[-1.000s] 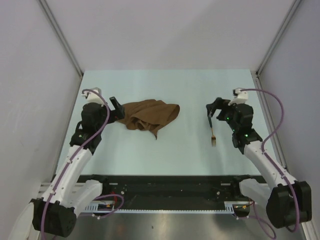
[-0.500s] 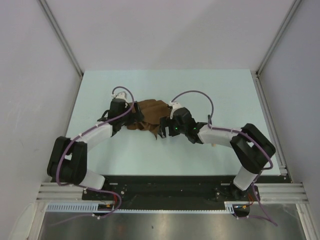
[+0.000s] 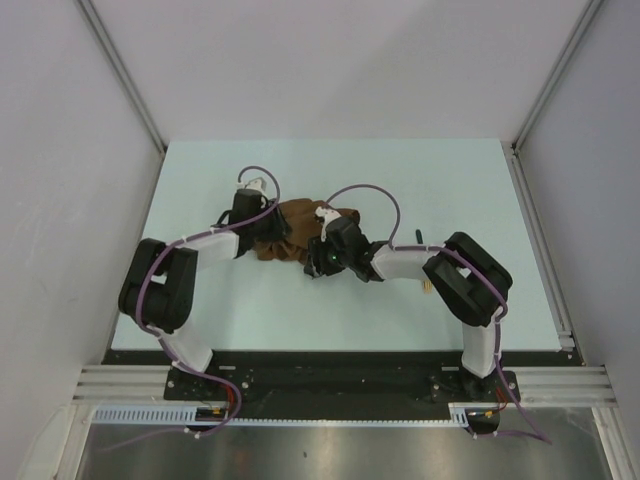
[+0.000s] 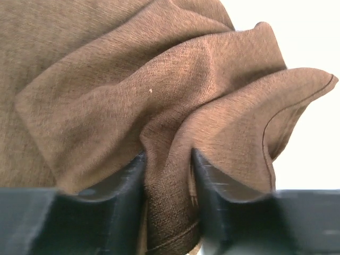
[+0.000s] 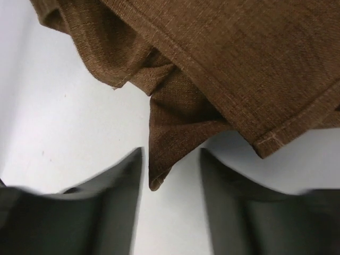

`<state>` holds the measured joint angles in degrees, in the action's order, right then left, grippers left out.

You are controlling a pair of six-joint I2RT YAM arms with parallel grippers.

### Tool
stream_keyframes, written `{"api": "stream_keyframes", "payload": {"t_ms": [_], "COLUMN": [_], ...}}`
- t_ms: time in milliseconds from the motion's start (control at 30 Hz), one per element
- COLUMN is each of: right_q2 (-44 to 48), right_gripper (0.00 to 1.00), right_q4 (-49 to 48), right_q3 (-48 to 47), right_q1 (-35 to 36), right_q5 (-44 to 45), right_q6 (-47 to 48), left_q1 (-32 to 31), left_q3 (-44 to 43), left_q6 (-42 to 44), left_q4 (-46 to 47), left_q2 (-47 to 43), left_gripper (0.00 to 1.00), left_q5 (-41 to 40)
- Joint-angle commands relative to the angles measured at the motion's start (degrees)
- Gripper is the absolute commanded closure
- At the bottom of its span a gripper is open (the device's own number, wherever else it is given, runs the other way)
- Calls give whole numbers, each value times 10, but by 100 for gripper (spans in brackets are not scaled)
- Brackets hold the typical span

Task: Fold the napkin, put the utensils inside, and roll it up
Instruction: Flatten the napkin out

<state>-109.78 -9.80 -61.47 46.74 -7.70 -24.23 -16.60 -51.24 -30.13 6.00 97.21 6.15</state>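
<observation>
The napkin (image 3: 296,222) lies bunched on the table (image 3: 450,180), mid-left; the left gripper (image 4: 168,159) is closing on a fold, an anchor I'd say, while the right gripper (image 5: 170,159) gapes astride a loose corner, ready to pull it flat

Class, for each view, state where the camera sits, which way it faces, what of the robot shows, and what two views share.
Top external: fixed above and behind the bases, looking down on the pale table; both arms show, reaching to the crumpled brown cloth napkin.
Left wrist: on the left arm, facing along the left gripper, whose dark fingers are closing on a napkin fold.
Right wrist: on the right arm, facing down past the open right gripper at a napkin corner.
Shared: both wrist views show the napkin.
</observation>
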Motion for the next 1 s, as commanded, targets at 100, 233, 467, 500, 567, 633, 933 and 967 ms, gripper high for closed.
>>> {"api": "stream_keyframes", "payload": {"t_ms": [100,233,467,500,567,633,933,967], "right_q2": [-4,53,251,274,342,385,502,498], "right_gripper": [95,100,100,100,100,100,100,100], "right_q4": [-67,-103,1,53,95,157,264,257], "right_q3": [-4,30,51,45,32,14,-56,-55], "right_q1": [-37,-87,-142,-141,-143,-144,-173,-188], "right_q5": [-76,-145,-198,-193,-179,-165,-139,-149], "right_q6": [-26,-42,19,35,65,77,81,79], "left_q1": [1,6,16,17,28,34,117,149], "left_q3": [-43,-102,-270,-281,-318,-346,-511,-538], "left_q6": [-1,22,104,112,129,142,184,177], "left_q4": [25,-12,-142,-159,-192,-218,-326,-326], "left_q2": [-1,-29,-84,-93,-119,-144,-165,-132], "left_gripper": [97,100,99,98,98,96,91,91], "left_q5": [38,32,-31,-36,-46,-54,52,112]}}
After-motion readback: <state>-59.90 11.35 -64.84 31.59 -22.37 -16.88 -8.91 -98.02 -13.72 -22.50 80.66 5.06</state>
